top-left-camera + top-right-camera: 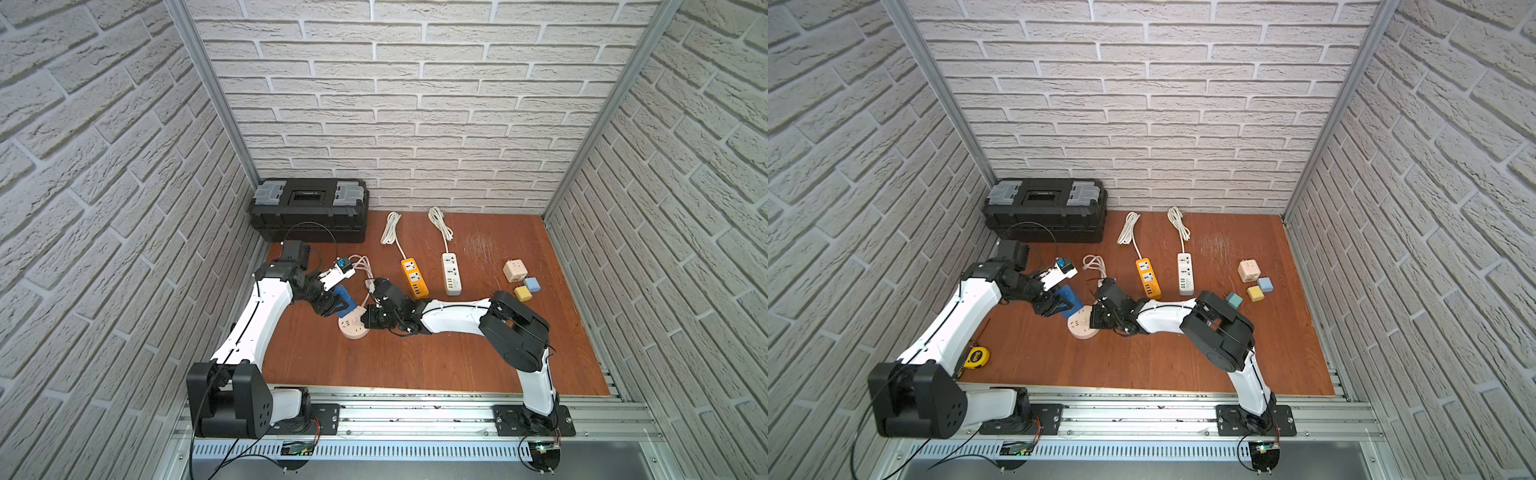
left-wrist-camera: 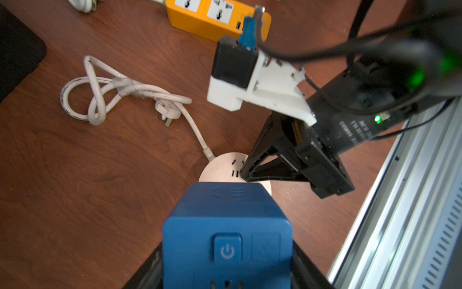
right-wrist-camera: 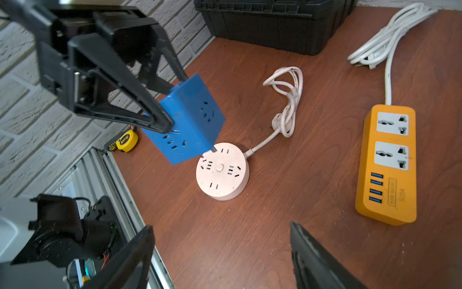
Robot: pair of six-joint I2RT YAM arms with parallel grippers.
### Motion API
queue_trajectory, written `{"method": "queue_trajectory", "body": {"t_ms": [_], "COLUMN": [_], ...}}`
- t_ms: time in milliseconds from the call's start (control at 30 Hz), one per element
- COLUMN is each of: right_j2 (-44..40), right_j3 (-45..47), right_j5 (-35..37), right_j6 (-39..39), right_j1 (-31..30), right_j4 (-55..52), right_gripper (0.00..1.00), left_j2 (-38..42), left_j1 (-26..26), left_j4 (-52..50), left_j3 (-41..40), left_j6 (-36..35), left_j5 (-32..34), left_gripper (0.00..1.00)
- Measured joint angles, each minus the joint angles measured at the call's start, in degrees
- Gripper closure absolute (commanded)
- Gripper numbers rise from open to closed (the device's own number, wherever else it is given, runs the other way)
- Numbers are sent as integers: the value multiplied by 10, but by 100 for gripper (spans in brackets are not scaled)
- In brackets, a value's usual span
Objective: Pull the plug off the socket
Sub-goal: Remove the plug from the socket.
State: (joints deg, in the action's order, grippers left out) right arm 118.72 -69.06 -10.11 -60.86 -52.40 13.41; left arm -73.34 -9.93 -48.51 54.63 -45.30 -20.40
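While left gripper [image 3: 175, 102], wrist pitched down, clamps tilted blue plug [image 3: 197, 112] at 11 o'clock of round socket [image 3: 222, 180] in both top views, right gripper [image 3: 221, 225] hovers, fingers spread, at 2 o'clock.

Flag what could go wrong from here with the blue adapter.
1. The blue adapter hangs tilted, prongs at the rim of the round socket; if they catch, the socket may drag along, since the right fingers are off it.
2. The left fingers grip the end away from the prongs; it could swivel or slip.
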Motion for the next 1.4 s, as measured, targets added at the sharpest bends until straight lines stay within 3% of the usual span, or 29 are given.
{"method": "queue_trajectory", "body": {"t_ms": [300,600,733,900,1033,1167,1400], "right_j2": [-3,-31,-75,-202,-308,-381,-448], "right_j3": [-11,-32,-28,19,79,136,149], "right_j5": [2,15,21,46,80,108,149], "right_j6": [22,114,162,214,253,301,404], "right_j1": [0,0,0,-3,-4,-7,-48], "right_j4": [-20,-114,-144,-137,-127,-134,-193], "right_gripper": [97,84,74,41,27,17,13], "left_j2": [-6,-12,-14,-23,-38,-61,-109], "left_j1": [43,82,90,94,94,83,28], "left_j4": [-30,-62,-72,-82,-91,-108,-175], "left_j3": [38,96,113,129,143,159,185], "left_j6": [30,78,99,130,151,160,138], "left_j5": [-43,-125,-155,-184,-208,-227,-264], "left_gripper": [100,100,100,100,100,100,100]}}
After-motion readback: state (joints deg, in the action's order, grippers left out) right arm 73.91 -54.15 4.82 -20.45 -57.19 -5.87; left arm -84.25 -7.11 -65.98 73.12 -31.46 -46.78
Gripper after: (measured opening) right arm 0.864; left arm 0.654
